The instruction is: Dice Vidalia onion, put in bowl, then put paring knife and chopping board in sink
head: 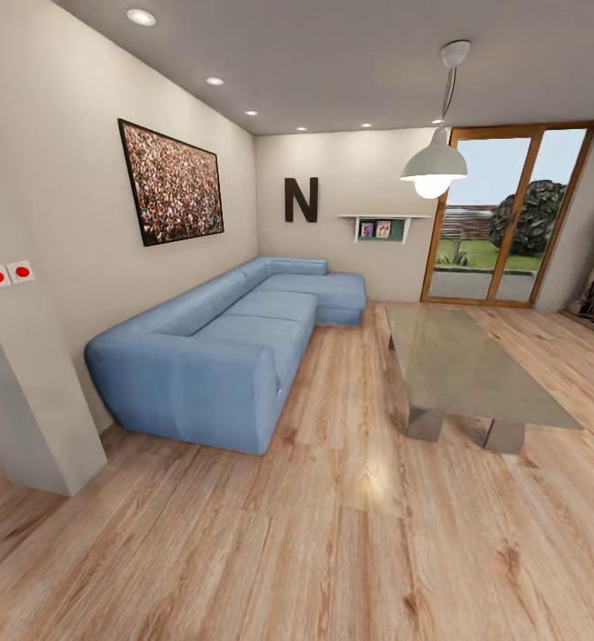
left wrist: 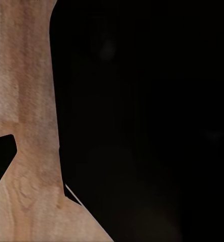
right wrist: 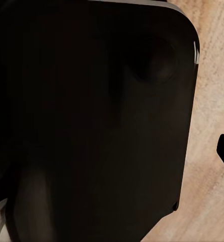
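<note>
Pincers tucked low, robot still in the lounge

Pincers are not showing plainly: each wrist camera is looking past a dark body of the robot at wooden floor (left wrist: 26, 101), so I cannot tell whether either one is released or clenched, or carrying anything. None of the task's things are appearing; the onion, board, knife and bowl are somewhere in a kitchen outside these pictures.

By my judgement, the risk from here is in the driving. A glass-topped coffee table (head: 475, 374) is standing ahead to the right and a blue corner sofa (head: 225, 356) to the left, with a grey pillar (head: 29, 401) near on the left; a tight turn could be clipping any of them.

Pale plank flooring is running throughout. A framed picture (head: 174, 182) is hanging above the sofa, a pendant lamp (head: 434, 167) is glowing, and glazed doors (head: 510, 214) are opening onto greenery.
</note>
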### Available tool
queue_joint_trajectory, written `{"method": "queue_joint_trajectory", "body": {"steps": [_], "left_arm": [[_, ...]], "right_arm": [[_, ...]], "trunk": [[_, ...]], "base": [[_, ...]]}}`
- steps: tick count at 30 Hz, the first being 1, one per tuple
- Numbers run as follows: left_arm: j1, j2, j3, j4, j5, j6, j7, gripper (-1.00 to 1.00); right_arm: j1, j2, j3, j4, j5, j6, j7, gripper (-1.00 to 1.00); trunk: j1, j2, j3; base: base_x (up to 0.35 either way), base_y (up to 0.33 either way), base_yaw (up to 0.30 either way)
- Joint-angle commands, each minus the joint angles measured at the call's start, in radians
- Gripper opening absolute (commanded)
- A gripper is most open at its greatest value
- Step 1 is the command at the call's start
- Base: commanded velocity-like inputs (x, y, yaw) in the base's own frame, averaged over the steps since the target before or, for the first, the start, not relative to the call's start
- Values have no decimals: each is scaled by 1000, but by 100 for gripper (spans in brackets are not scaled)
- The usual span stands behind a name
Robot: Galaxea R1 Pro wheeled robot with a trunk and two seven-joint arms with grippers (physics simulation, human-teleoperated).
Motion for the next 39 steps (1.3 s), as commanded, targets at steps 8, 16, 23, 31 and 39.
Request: {"method": "queue_joint_trajectory", "body": {"steps": [8, 16, 23, 31, 39], "left_arm": [[0, 1, 0, -1, 1, -1, 0, 100], [0, 0, 1, -3, 1, -1, 0, 100], [0, 0, 2, -54, 3, 0, 0, 100], [0, 0, 4, -168, 3, -1, 1, 100], [0, 0, 4, -341, 2, -2, 1, 100]], "right_arm": [[0, -2, -3, 0, 0, 0, 0, 100], [0, -1, -8, -4, -8, -13, 2, 100], [0, 21, -5, -4, -7, -63, 4, 100], [0, 18, -6, -28, -6, -129, 1, 100], [0, 16, -7, -142, -5, -302, -2, 100]], "trunk": [[0, 0, -1], [0, 0, -1], [0, 0, -1], [0, 0, -1], [0, 0, -1]], "base": [[0, 0, 0], [0, 0, 0], [0, 0, 0], [0, 0, 0], [0, 0, 0]]}}
